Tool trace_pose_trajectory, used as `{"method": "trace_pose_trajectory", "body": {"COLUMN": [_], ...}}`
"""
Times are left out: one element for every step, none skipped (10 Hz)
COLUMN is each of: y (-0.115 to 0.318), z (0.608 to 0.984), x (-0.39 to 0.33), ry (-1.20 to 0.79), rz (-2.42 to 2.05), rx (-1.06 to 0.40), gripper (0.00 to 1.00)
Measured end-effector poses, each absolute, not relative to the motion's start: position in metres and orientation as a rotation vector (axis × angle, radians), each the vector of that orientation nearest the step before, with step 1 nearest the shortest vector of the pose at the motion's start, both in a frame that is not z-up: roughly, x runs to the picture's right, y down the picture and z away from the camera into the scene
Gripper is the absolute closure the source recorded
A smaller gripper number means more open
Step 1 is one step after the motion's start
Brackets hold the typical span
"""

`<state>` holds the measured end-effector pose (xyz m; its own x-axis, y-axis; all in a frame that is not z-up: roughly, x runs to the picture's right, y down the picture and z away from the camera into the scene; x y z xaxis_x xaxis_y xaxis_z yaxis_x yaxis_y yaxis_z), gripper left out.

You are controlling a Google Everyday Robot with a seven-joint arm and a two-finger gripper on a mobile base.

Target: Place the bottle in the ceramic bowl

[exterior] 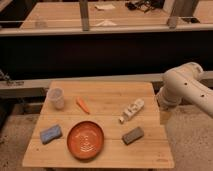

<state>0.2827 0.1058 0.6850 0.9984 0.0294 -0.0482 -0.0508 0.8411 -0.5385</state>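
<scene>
The bottle (132,110), apart from the ceramic bowl (74,134), is not yet grasped. The gripper (164,116) is held by the table (107,95) edge, state untellable; a reach is required.

One cam, up high, angled down over the whole table (107,92); gripper (164,116) at frame right, beside it.

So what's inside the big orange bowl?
Nothing: the ceramic bowl holds only its own pale pattern, fully in view. The bottle lies apart on the table. The gripper hangs beside the table's right edge.
</scene>
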Motion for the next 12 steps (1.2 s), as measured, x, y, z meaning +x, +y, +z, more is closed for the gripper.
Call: {"method": "trace_pose_trajectory", "body": {"y": [0.106,0.106,0.106,0.106,0.106,0.106,0.106,0.103,0.099,0.095,0.094,0.093], "z": [0.685,0.685,0.685,0.685,0.685,0.685,0.685,0.690,0.695,0.701,0.703,0.704], "x": [0.283,0.283,0.283,0.283,0.283,0.283,0.283,0.279,0.269,0.256,0.252,0.252], "ry": [0.039,0.039,0.039,0.039,0.039,0.039,0.038,0.031,0.017,0.004,0.000,-0.002], "rz": [0.042,0.042,0.042,0.042,0.042,0.042,0.042,0.034,0.022,0.012,0.010,0.013], "rx": [-0.570,-0.570,-0.570,-0.570,-0.570,-0.570,-0.569,-0.566,-0.564,-0.563,-0.562,-0.560], "gripper": [0.20,0.20,0.20,0.20,0.20,0.20,0.20,0.20,0.20,0.20,0.20,0.20]}}
